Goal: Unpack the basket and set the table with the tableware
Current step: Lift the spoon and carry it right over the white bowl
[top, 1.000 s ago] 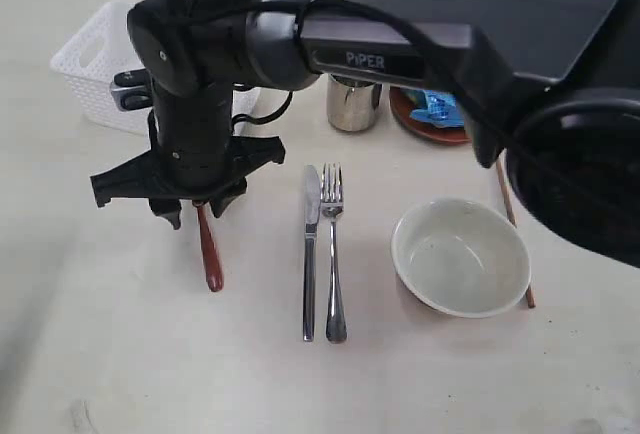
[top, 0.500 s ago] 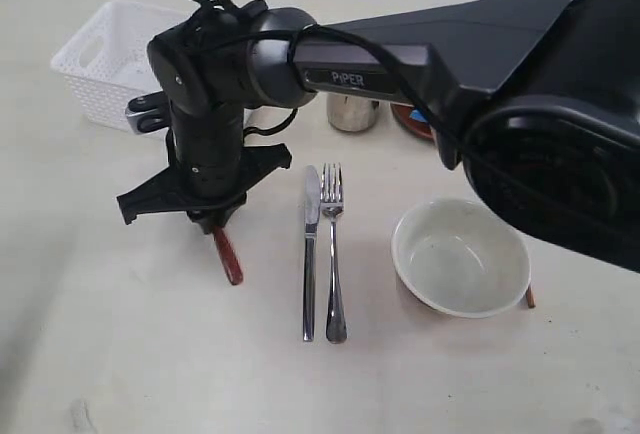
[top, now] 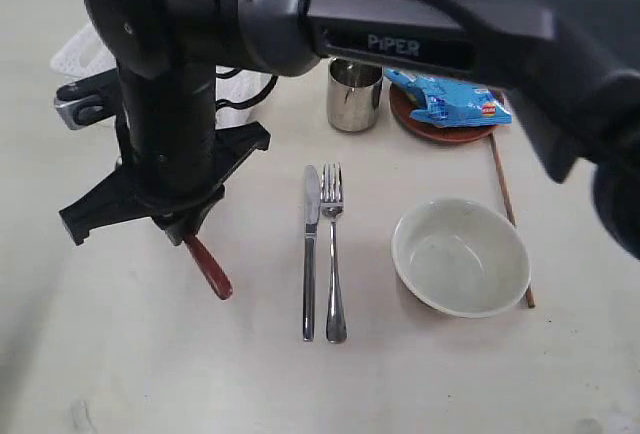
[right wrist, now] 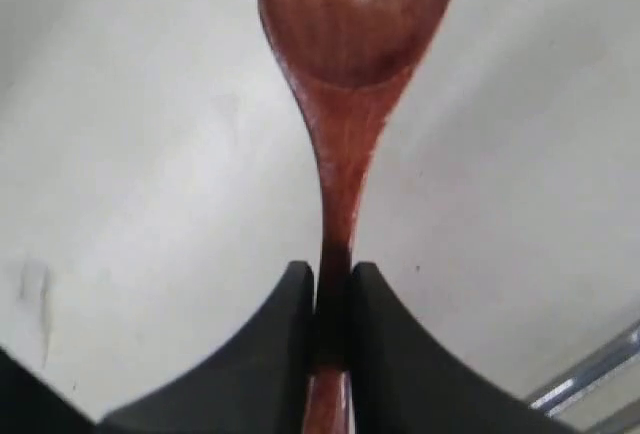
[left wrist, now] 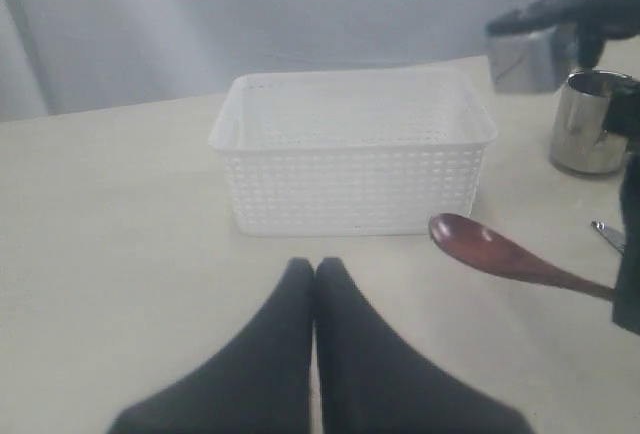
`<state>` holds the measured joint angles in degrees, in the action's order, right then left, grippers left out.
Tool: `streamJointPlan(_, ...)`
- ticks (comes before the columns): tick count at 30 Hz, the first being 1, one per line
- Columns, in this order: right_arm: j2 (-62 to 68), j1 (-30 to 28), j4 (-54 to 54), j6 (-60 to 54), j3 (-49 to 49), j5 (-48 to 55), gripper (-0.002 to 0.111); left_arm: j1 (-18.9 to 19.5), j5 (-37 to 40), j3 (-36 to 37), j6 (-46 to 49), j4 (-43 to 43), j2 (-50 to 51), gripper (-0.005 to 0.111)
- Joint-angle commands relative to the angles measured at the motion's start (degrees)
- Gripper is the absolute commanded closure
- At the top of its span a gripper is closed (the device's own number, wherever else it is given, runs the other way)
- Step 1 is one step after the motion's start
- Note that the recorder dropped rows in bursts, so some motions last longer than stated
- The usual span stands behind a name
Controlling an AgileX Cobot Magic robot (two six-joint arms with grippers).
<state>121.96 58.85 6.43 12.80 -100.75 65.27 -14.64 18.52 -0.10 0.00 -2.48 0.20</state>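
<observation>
Where the right gripper (right wrist: 332,284) closes, I find its two smooth black fingers pinched on the narrow handle of the spoon (right wrist: 355,24), with only the handle's thickness between them. The spoon is reddish-brown wood with a satin sheen, and its oval hollowed bowl narrows to a slim neck. In the right wrist view its long axis runs straight out from the jaws, bowl end away from the gripper and hollow side facing the camera. In the exterior view it slants from the gripper toward the near edge of the table (top: 150,374) and slightly rightward, handle end lowest. I cannot tell whether the tip touches the surface. Only the left wrist view shows the left gripper (left wrist: 315,274): matte black fingers pressed together with nothing between them, above bare tabletop. That view also gives the basket (left wrist: 350,154) whole, a rectangle of white perforated plastic standing upright. The exterior view hides most of it behind the right arm. The tabletop is pale cream, flat and faintly grained. Right of the spoon in the exterior view lie the steel knife (top: 310,254) and fork (top: 334,254), parallel, with their handles toward the near edge. Further right sits the round greenish-white bowl (top: 460,254), with the brown chopsticks (top: 505,199) just beyond it. Behind them stand the polished steel cup (top: 354,94) and the reddish-brown plate (top: 440,132), which carries a blue snack packet (top: 445,99).
</observation>
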Motion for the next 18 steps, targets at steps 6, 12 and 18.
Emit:
streamJointPlan(6, -13.86, -0.10, -6.09, -2.78, 3.02, 4.69, 0.109, -0.36, 0.05, 0.10, 0.00, -0.04, -0.20, 0.107)
streamJointPlan(12, -24.84, -0.67, -12.26, -2.41, 12.80, 4.69, 0.109, -0.36, 0.05, 0.10, 0.00, -0.04, -0.20, 0.107)
streamJointPlan(18, -34.04, -10.27, -12.44, -3.42, 25.12, 4.69, 0.109, -0.36, 0.05, 0.10, 0.00, -0.04, -0.20, 0.107)
